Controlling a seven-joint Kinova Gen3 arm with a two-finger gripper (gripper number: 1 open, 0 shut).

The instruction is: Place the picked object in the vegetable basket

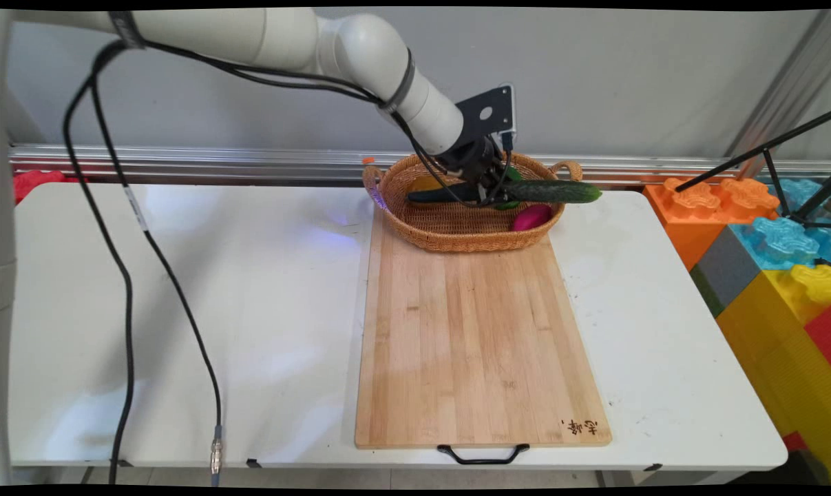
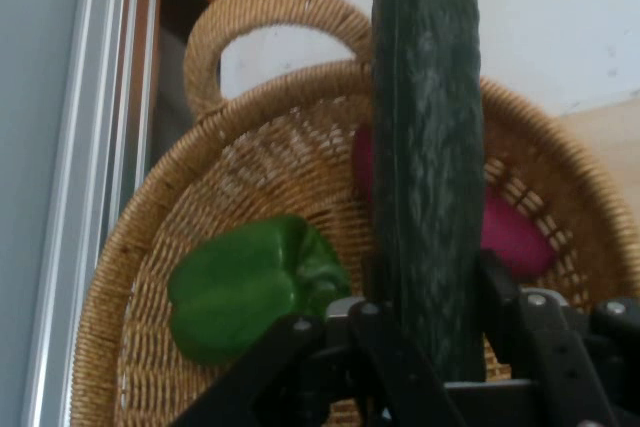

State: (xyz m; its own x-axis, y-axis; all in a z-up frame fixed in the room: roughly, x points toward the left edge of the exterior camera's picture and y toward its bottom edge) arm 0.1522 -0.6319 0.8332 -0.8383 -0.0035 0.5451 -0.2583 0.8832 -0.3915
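Note:
A long dark green cucumber (image 1: pixel 525 192) lies level above the woven basket (image 1: pixel 456 238), its right end past the basket's rim. My gripper (image 1: pixel 489 187) is shut on the cucumber (image 2: pixel 425 147) near its middle, lifted over the basket's inside. Under it in the basket (image 2: pixel 250 157) lie a green bell pepper (image 2: pixel 250 287) and a magenta vegetable (image 1: pixel 532 217), the magenta vegetable (image 2: pixel 515 232) partly hidden behind the cucumber. Something yellow (image 1: pixel 425 183) shows at the basket's back left.
The basket stands on the far end of a wooden cutting board (image 1: pixel 477 337) with a black handle (image 1: pixel 482 455) at its near edge. Large coloured toy blocks (image 1: pixel 766 255) stand to the right of the white table (image 1: pixel 215 310). An aluminium rail (image 1: pixel 181 160) runs along the wall.

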